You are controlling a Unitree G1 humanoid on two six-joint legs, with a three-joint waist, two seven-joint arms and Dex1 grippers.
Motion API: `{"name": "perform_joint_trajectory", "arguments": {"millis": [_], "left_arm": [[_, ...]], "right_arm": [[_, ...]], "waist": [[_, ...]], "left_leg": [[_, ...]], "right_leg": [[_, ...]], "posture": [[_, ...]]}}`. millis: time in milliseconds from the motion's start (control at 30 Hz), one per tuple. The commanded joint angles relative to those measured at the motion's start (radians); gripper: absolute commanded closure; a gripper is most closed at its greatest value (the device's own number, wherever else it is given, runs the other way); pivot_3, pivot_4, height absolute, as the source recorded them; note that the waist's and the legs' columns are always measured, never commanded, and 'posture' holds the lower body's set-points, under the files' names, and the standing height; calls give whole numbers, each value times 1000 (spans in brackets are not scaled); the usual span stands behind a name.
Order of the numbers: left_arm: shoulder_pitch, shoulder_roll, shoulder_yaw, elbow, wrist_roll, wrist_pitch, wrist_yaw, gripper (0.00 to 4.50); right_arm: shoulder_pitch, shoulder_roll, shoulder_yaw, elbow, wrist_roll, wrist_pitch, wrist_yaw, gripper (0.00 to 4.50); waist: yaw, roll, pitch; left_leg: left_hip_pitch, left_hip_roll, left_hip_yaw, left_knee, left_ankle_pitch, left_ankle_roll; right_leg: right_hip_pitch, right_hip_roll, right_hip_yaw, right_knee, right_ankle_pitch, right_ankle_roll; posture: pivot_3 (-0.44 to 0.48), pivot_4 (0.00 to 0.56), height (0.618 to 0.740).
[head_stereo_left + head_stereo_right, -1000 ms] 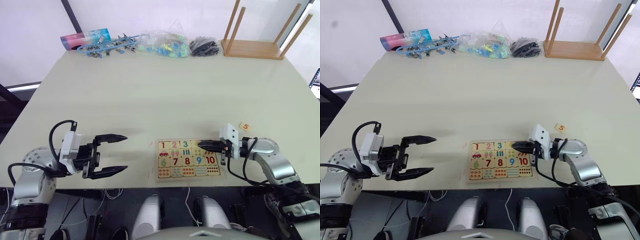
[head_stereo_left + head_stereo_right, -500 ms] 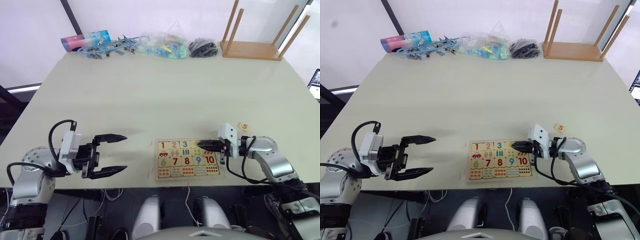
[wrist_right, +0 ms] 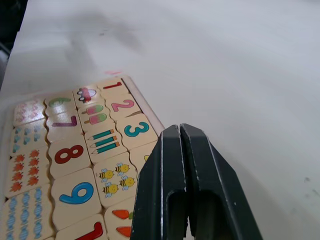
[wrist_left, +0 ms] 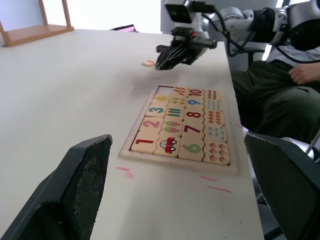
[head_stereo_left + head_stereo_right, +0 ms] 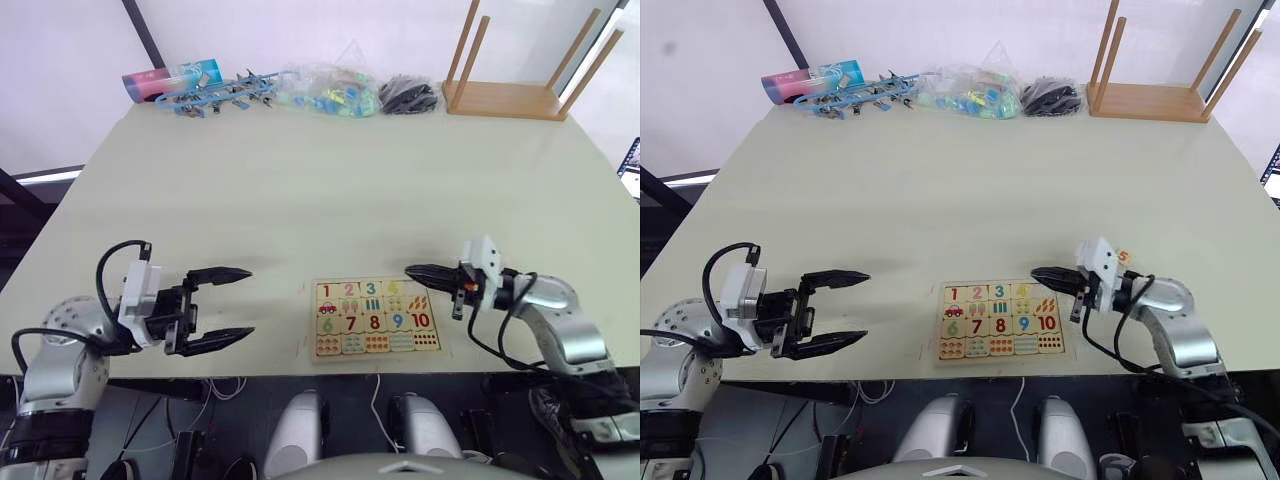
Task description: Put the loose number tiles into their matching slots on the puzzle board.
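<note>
1. Pale wooden puzzle board (image 5: pixel 376 318) lies near the table's near edge (image 5: pixel 250 372); tiles 1 to 4 sit in its top row, and the last slot (image 4: pixel 178 91) looks bare, though I cannot be sure.
2. Orange-numbered 5 tile (image 4: pixel 149 63) lies loose just behind the right gripper (image 5: pixel 412 271), whose fingers are clenched on nothing.
3. Risk: the pressed-together tips could nudge the tile toward the table's side edge.
4. Left gripper (image 5: pixel 245 302), fingers spread wide and empty, is well apart from the board, with bare tabletop around it.

Beyond the puzzle board (image 4: pixel 181 129), the right gripper (image 4: pixel 167 57) hovers closed beside a loose tile (image 4: pixel 148 63).
</note>
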Motion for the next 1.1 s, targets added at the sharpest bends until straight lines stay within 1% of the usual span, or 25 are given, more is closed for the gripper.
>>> {"name": "perform_joint_trajectory", "arguments": {"millis": [33,67,100,200,233,267,333,367,667,933,1100], "left_arm": [[12,-23,31,-26,35,-14,84,0],[15,-31,31,-24,50,-23,105,0],[15,-38,33,-22,58,-25,122,0],[16,-65,45,-20,63,-15,177,0],[19,-81,51,-17,67,-16,209,0],[24,-94,55,-16,72,-20,233,0],[37,-111,61,-19,81,-24,263,0],[45,-118,66,-21,81,-22,276,0],[137,-138,135,-28,79,-31,347,0],[204,-174,172,-86,52,-21,389,0],[222,-177,185,-110,41,-5,405,0]], "right_arm": [[59,-34,-100,-62,56,-7,-18,4457],[75,-39,-117,-65,62,-8,-23,3958],[88,-42,-132,-66,67,-10,-29,3623],[140,-47,-186,-68,83,-24,-48,2143],[180,-49,-224,-66,91,-33,-58,1868],[211,-50,-254,-66,97,-42,-65,1177],[264,-46,-304,-64,106,-64,-80,319],[291,-41,-327,-64,110,-77,-86,73],[484,15,-483,-53,152,-171,-131,73],[563,39,-547,-45,175,-198,-157,73],[564,28,-558,-39,182,-197,-160,73]], "waist": [[0,0,0],[0,0,0],[0,0,0],[-1,0,0],[0,0,0],[2,0,0],[3,0,0],[2,0,0],[-1,0,0],[0,0,0],[0,0,0]], "left_leg": [[0,0,0,0,0,0],[0,0,0,0,0,0],[0,0,0,0,0,0],[0,0,0,0,0,0],[0,0,0,0,0,0],[0,0,0,0,0,0],[0,0,0,0,0,0],[0,0,0,0,0,0],[1,2,1,0,0,0],[1,1,2,-1,-1,0],[0,2,2,-1,-1,0]], "right_leg": [[0,0,0,0,0,0],[0,0,0,0,0,0],[0,0,0,0,0,0],[0,0,0,0,0,0],[0,0,0,0,0,0],[0,0,0,0,0,0],[0,0,0,0,0,0],[0,0,1,0,0,0],[0,0,1,0,-2,4],[-1,-4,1,0,-2,3],[-3,-5,1,0,-2,3]], "posture": [[0,150,740],[0,150,740],[0,150,740],[0,150,740],[0,150,740],[0,150,740],[0,150,740],[0,150,740],[0,150,740],[0,150,740],[0,150,740]]}}
